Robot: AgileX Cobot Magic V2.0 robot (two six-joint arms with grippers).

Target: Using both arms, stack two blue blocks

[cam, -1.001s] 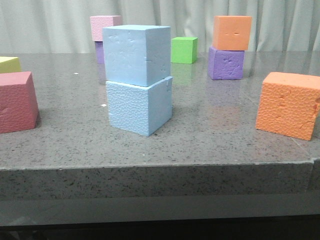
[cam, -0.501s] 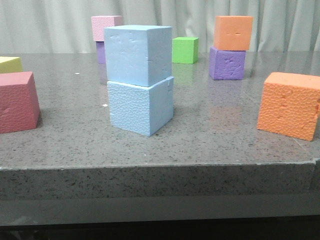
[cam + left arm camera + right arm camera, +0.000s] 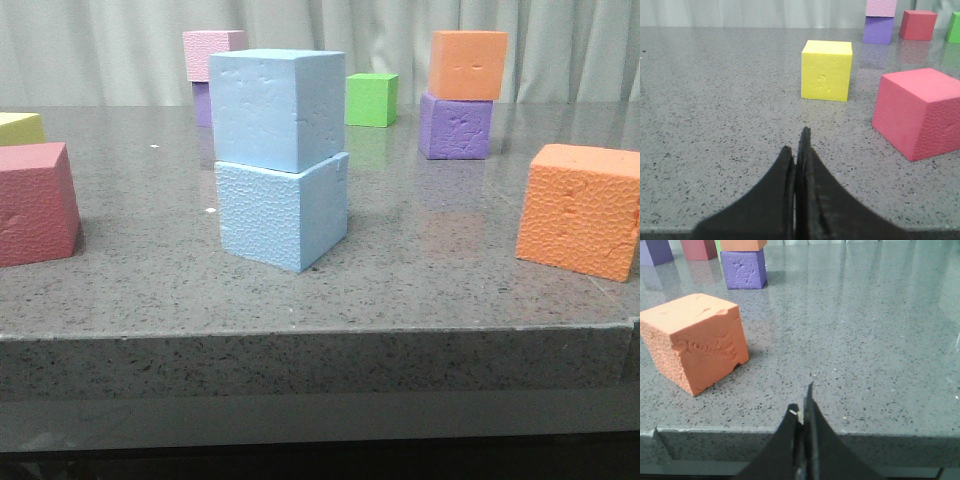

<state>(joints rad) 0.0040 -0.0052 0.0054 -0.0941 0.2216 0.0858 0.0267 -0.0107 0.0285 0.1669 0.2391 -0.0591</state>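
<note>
Grey speckled stone forms the counter, with pale curtains behind. Both grippers are pressed closed and empty: the left gripper near the counter's front edge, the right gripper just over it. Mid-counter, the smoother blue block sits squarely on the pebbly blue block, forming an upright stack, corners turned toward the front edge.

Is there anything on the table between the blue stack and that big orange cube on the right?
No. The front view shows only bare grey table between the blue blocks and the orange cube.
</note>
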